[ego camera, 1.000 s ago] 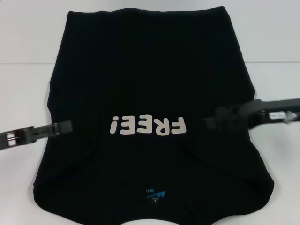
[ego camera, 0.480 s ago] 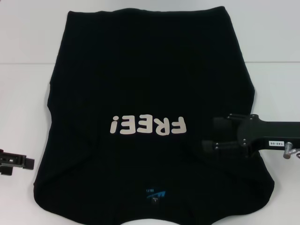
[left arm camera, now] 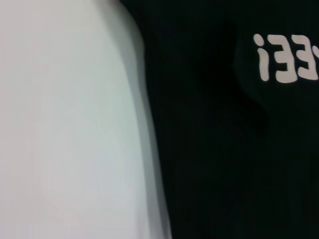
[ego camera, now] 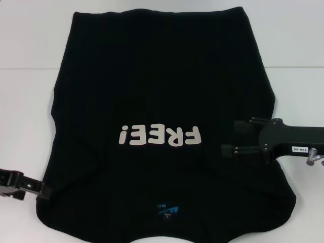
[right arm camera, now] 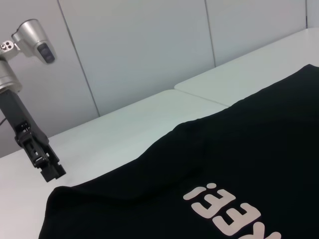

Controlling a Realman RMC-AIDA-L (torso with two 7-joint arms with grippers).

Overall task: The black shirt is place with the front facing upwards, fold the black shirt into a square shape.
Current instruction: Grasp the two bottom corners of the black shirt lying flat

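The black shirt (ego camera: 162, 76) lies flat on the white table (ego camera: 25, 111), front up, with the white letters "FREE!" (ego camera: 159, 135) and the blue neck label (ego camera: 167, 210) at its near end. My left gripper (ego camera: 44, 191) is low at the shirt's near left corner, right at the cloth's edge. The right wrist view shows it (right arm camera: 50, 172) just above the table beside that corner. My right gripper (ego camera: 230, 137) hovers over the shirt's right side, level with the letters, fingers apart and empty. The shirt also fills the right half of the left wrist view (left arm camera: 224, 149).
A seam in the table (ego camera: 30, 68) runs across behind the shirt's middle. A grey panelled wall (right arm camera: 149, 40) stands beyond the table on my left side. Bare white table lies on both sides of the shirt.
My left gripper has left the shirt's left edge near the letters and moved back to its near left corner. My right gripper has turned and shifted slightly, staying over the right side.
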